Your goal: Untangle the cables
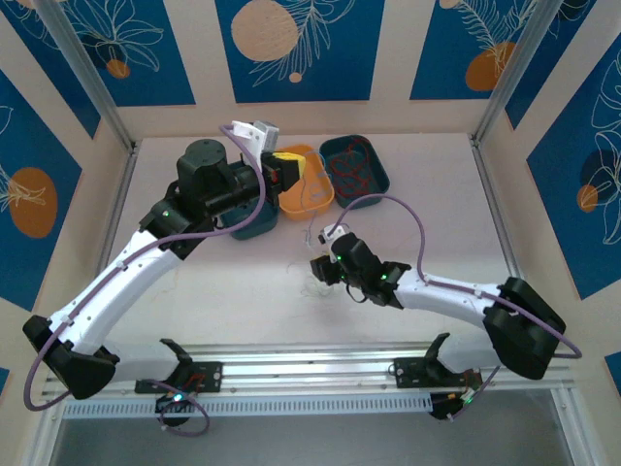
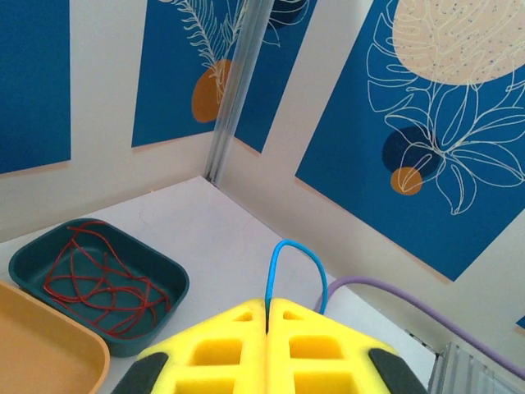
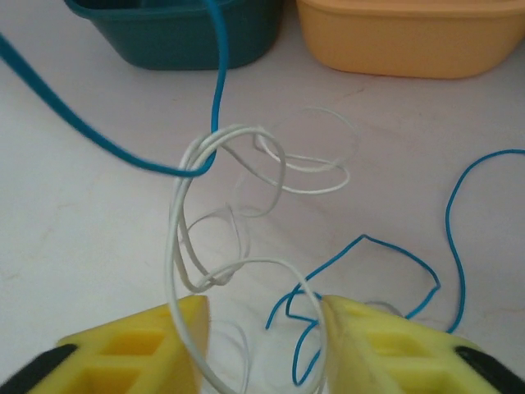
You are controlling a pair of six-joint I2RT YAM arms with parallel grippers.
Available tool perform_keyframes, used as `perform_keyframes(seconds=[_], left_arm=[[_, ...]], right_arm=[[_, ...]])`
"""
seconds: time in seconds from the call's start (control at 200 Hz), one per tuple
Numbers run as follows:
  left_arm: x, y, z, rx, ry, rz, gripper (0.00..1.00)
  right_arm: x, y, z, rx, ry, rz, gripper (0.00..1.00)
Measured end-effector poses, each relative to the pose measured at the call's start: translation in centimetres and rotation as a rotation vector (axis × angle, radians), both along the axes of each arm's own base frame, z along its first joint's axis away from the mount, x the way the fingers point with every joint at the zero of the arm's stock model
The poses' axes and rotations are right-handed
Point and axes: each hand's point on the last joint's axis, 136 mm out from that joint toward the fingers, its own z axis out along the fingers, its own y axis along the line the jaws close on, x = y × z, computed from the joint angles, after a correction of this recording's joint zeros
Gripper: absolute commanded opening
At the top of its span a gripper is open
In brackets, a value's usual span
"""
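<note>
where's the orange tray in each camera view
top external: orange tray at back centre
left wrist: bottom-left corner
right wrist: top right, along the upper edge
shared landmark: teal tray holding red cables, beside it in top external and left wrist

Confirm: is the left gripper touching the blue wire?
Touching. Left wrist view: the left gripper is shut, and the blue wire loops out from between its fingers.

White cables (image 3: 173, 222) loop around a blue cable (image 3: 218, 82); red cables (image 2: 98, 287) lie coiled in a teal tray (image 2: 160, 324).
</note>
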Motion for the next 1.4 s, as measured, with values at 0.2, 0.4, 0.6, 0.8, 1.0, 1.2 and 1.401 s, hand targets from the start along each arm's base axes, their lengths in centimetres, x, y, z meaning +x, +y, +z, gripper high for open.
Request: perform_keyframes(seconds=[0.2,0.4,0.6,0.8,1.0,1.2,1.401], left_arm=[[0.0,0.6,1.7,-0.022,-0.023,-0.002,0.00],[0.0,1.9,5.3,-0.070,-0.095,0.022,0.00],[0.3,3.4,8.0,-0.098,-0.159,0.063,0.00],[-0.1,4.8,11.3,-0.120,-0.252,0.104,0.00],[-0.4,5.6,12.6,-0.130,-0.291,0.129,0.00],[1.9,5.8,11.2,-0.100,-0.266,0.178,0.00],[6.8,5.1,7.5,-0.040,-0.190,0.224,0.00]], right_arm=[[0.9,-0.3,-2.5,-0.023,0.051,-0.042,0.00],[1.3,-1.1,-3.3,-0.013,0.083,-0.090,0.00],[0.8,-2.7,-5.1,-0.025,0.136,-0.142,0.00],[0.1,-4.1,-6.5,-0.046,0.180,-0.178,0.00],[-0.1,-4.3,-5.8,-0.036,0.178,-0.181,0.00],[-0.1,-4.2,-2.9,0.023,0.131,-0.172,0.00],[-0.7,-4.5,-0.2,0.071,0.094,-0.160,0.00]])
